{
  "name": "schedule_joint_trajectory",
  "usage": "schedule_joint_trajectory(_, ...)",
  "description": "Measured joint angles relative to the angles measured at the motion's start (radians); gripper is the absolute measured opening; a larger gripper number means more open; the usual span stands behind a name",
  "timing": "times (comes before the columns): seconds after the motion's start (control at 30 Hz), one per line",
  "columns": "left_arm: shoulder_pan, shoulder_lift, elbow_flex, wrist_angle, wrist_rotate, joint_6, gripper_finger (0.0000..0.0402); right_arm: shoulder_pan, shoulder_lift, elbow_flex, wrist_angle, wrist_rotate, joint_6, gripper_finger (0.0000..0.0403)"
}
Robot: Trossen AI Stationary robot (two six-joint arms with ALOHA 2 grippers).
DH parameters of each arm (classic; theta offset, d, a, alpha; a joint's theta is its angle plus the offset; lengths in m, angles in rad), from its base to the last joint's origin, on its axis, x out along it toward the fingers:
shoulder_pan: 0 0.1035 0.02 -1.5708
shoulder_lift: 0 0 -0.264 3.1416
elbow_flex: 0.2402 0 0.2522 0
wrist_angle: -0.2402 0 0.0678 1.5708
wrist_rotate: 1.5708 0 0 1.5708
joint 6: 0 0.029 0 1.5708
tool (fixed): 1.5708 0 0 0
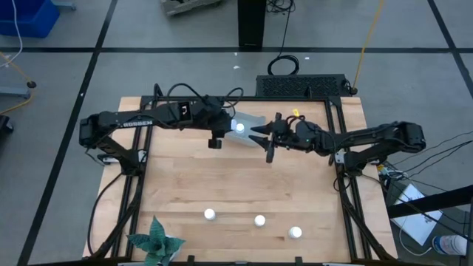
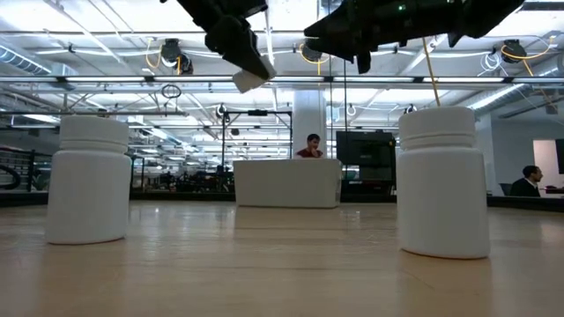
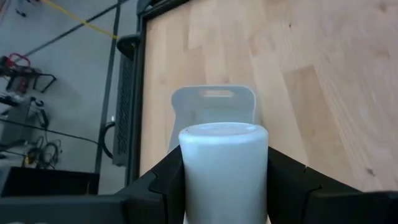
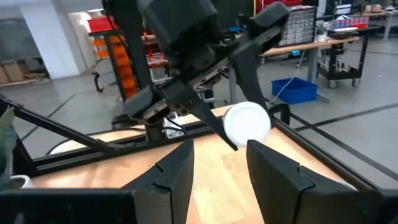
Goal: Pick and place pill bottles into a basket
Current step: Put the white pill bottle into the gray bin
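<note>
Overhead, the left gripper (image 1: 238, 127) hangs clamped on a small white cylindrical pill bottle (image 3: 222, 168) above the shallow grey-blue plastic basket (image 1: 250, 130), not yet released. Right gripper (image 1: 264, 134) waits beside, fingers apart. Three capped white bottles (image 1: 210, 214) (image 1: 259, 220) (image 1: 295, 232) remain on the wooden table (image 1: 185, 177); four visible altogether.

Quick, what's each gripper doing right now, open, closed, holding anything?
Left gripper: closed on a pill bottle, above the basket.
Right gripper: open, holding nothing, beside the left one.
</note>
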Motion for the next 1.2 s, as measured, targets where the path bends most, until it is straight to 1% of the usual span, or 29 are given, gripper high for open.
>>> schedule_joint_trajectory(0.1, -0.012, -0.001, 0.000, 0.018, -0.004, -0.001, 0.0165, -0.005, 0.036, 0.001, 0.023, -0.004, 0.006, 0.0139)
schedule_joint_trajectory(0.27, -0.024, -0.001, 0.000, 0.039, 0.012, 0.001, 0.0165, -0.010, 0.114, 0.032, 0.054, -0.076, 0.033, 0.0147)
schedule_joint_trajectory(0.37, -0.025, -0.001, 0.000, 0.037, 0.026, -0.002, 0.0165, -0.009, 0.147, 0.065, 0.052, -0.079, 0.032, 0.0167)
schedule_joint_trajectory(0.53, -0.039, -0.001, 0.000, 0.036, 0.027, -0.001, 0.0165, -0.010, 0.172, 0.116, 0.025, -0.077, 0.031, 0.0216)
schedule_joint_trajectory(0.63, -0.048, 0.010, 0.000, 0.046, 0.014, 0.015, 0.0165, -0.011, 0.177, 0.147, 0.014, -0.076, 0.030, 0.0240)
schedule_joint_trajectory(0.7, -0.055, 0.022, 0.000, 0.061, 0.003, 0.026, 0.0165, -0.011, 0.177, 0.161, 0.009, -0.076, 0.030, 0.0249)
schedule_joint_trajectory(0.87, -0.077, 0.049, 0.001, 0.077, -0.063, 0.068, 0.0165, -0.011, 0.177, 0.177, -0.008, -0.076, 0.030, 0.0250)
schedule_joint_trajectory(1.0, -0.087, 0.071, -0.001, 0.090, -0.080, 0.087, 0.0165, -0.020, 0.178, 0.177, -0.059, -0.074, 0.032, 0.0243)
schedule_joint_trajectory(1.1, -0.090, 0.070, -0.002, 0.088, -0.108, 0.101, 0.0165, -0.027, 0.177, 0.177, -0.065, -0.071, 0.039, 0.0241)
schedule_joint_trajectory(1.2, -0.091, 0.070, -0.002, 0.088, -0.114, 0.102, 0.0165, -0.034, 0.177, 0.177, -0.078, -0.069, 0.040, 0.0241)
